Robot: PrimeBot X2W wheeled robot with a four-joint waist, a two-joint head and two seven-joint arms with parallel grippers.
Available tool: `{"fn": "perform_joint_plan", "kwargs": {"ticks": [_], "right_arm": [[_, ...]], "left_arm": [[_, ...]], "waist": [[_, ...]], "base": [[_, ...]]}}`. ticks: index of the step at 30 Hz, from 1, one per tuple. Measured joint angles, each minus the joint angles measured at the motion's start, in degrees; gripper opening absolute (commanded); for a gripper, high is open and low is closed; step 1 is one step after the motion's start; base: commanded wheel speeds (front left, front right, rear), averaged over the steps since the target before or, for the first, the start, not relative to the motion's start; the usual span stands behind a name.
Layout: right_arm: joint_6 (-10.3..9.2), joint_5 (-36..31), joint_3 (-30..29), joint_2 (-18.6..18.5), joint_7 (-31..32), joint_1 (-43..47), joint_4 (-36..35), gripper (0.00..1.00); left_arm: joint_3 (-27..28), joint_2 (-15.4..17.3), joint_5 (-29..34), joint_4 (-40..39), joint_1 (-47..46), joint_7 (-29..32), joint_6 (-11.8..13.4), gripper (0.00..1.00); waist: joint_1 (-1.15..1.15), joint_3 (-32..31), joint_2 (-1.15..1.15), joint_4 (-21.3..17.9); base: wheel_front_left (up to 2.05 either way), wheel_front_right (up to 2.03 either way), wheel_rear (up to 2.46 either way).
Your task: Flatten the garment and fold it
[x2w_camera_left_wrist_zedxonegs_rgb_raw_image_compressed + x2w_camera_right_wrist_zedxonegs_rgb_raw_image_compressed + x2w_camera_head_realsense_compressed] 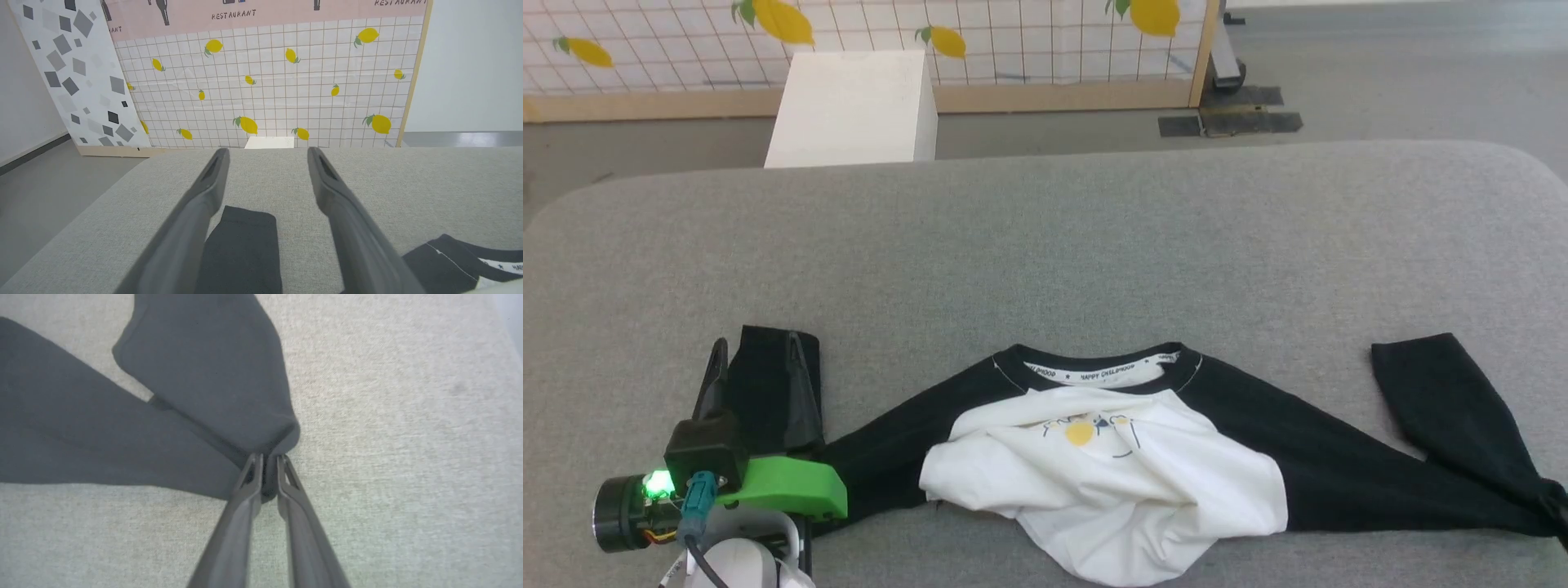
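- Head view shows the shirt (1111, 490) lying on the grey bench (1045, 245). Its neck points away from the robot, and its white middle is bunched and wrinkly.
- Two black sleeves stick out to the sides. The right sleeve (1445, 392) bends back on itself near the bench edge.
- The right claw (268, 459) has its fingers almost together, and the bend of that sleeve is pinched between the tips.
- The left claw (267, 150) has its fingers wide apart and holds nothing. It sits over the end of the left sleeve (245, 245).
- I think the shirt is light, soft and floppy. It will sag and crease but not break, and thin cloth may slip out of a small pinch.
- Good places to grab look like the sleeve ends, the shoulders and the bottom hem, so a pull spreads it flat.
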Motion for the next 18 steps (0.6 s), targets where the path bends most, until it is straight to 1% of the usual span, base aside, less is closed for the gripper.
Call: {"fn": "perform_joint_plan", "kwargs": {"ticks": [2, 5, 6, 8, 9, 10, 11, 12, 13, 16, 17, 18], "right_arm": [[0.0, -2.2, -1.5, -0.4, -1.3, -0.9, 0.4, 1.0], [-0.01, -6.3, -6.6, -0.7, -2.5, -3.3, 0.0, 1.0], [0.0, -8.4, -9.1, -0.7, -2.6, -4.2, -0.7, 1.0], [-0.01, -13.4, -16.1, -0.1, -2.8, -5.4, -2.8, 1.0], [-0.01, -17.0, -20.1, 0.5, -2.8, -5.6, -4.7, 1.0], [-0.01, -20.9, -25.1, 1.8, -2.8, -5.5, -7.3, 1.0], [-0.02, -23.0, -29.4, 3.6, -2.8, -5.2, -9.8, 1.0], [-0.02, -25.0, -33.9, 6.0, -2.8, -4.3, -13.7, 1.0], [0.0, -28.3, -38.2, 8.7, -2.8, -2.6, -17.9, 1.0], [0.0, -37.7, -47.6, 16.9, -2.8, 3.6, -27.2, 1.0], [0.0, -40.3, -50.3, 19.7, -2.8, 5.6, -29.9, 1.0], [-0.01, -42.0, -51.8, 21.9, -2.8, 7.1, -32.1, 1.0]], "left_arm": [[0.0, 0.5, 0.0, 0.6, -0.3, 0.0, -0.7, 1.0], [-0.1, 2.2, 0.0, 1.7, -1.8, 0.0, -2.3, 1.0], [-0.2, 3.0, 0.0, 2.7, -2.9, 0.0, -3.0, 1.0], [-1.0, 4.3, 0.3, 5.0, -5.4, 0.1, -4.4, 1.0], [-1.9, 5.5, 1.2, 5.7, -6.9, 0.7, -5.4, 1.0], [-2.5, 6.2, 1.3, 6.0, -8.7, 1.2, -6.1, 1.0], [-2.8, 6.6, 1.2, 6.1, -10.4, 2.2, -6.8, 1.0], [-3.3, 6.9, 0.8, 6.2, -12.6, 3.8, -7.7, 1.0], [-4.2, 7.3, 0.5, 6.3, -14.9, 5.7, -8.5, 1.0], [-7.2, 8.3, -1.2, 6.3, -19.6, 11.8, -10.1, 1.0], [-8.9, 9.0, -1.4, 6.2, -21.1, 13.7, -10.4, 1.0], [-10.5, 9.8, -1.8, 6.4, -22.3, 15.7, -10.6, 1.0]], "waist": [[0.0, -0.6, 0.0, 0.0], [0.0, -1.6, 0.0, 0.0], [0.0, -2.0, 0.0, 0.0], [0.0, -2.5, 0.0, 0.0], [0.0, -2.7, 0.0, 0.0], [0.0, -2.7, 0.0, 0.0], [0.0, -2.7, 0.0, 0.0], [0.0, -2.5, 0.0, 0.1], [0.0, -2.4, 0.0, 0.2], [0.0, -1.8, 0.0, 0.4], [0.0, -1.5, 0.0, 0.4], [0.0, -1.3, 0.0, 0.5]], "base": [[0.0, 0.0, 0.0], [0.0, 0.0, 0.0], [0.0, 0.0, 0.0], [0.0, 0.0, 0.0], [0.0, 0.0, 0.0], [0.0, 0.0, 0.0], [0.0, 0.0, 0.0], [0.0, 0.0, 0.0], [0.0, 0.0, 0.0], [0.0, 0.0, 0.0], [0.0, 0.0, 0.0], [0.0, 0.0, 0.0]]}}
